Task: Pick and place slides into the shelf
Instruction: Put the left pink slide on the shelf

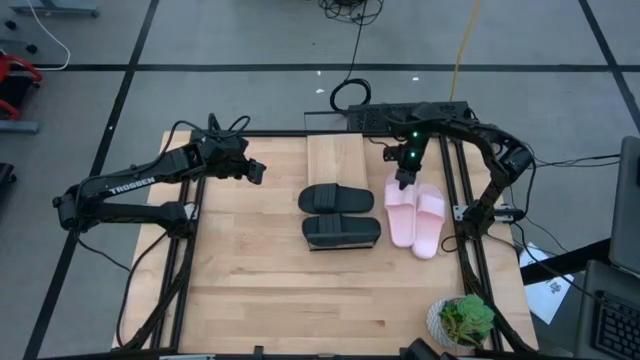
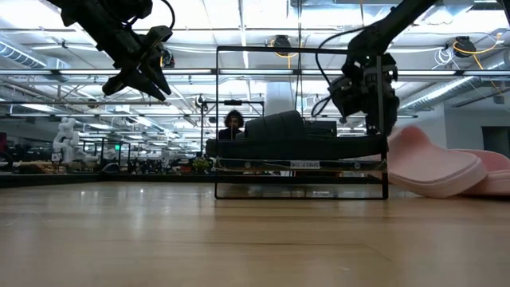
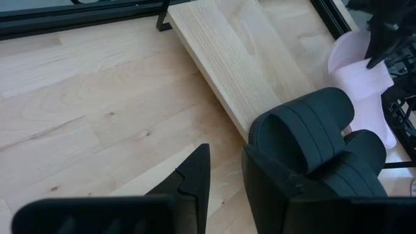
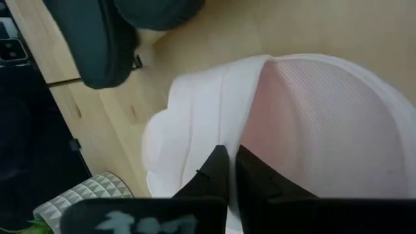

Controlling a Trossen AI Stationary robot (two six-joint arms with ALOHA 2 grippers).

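You are working in a large open robotics lab: long ceiling light strips [image 2: 72, 73] and exposed beams run overhead, another robot [image 2: 65, 135] stands at far benches, a person [image 2: 233, 122] sits beyond your table [image 1: 250, 290], and cables [image 1: 352, 60] trail across taped concrete floor.

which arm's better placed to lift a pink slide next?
Right. The right gripper sits directly over the pink slides, fingers closed on one strap. The left gripper hovers open, away from the pink pair.

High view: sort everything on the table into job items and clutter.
Job:
black slides and
pink slides and
shelf
right gripper, at the pink pair
left gripper, hovering

Clutter:
potted plant
power strip
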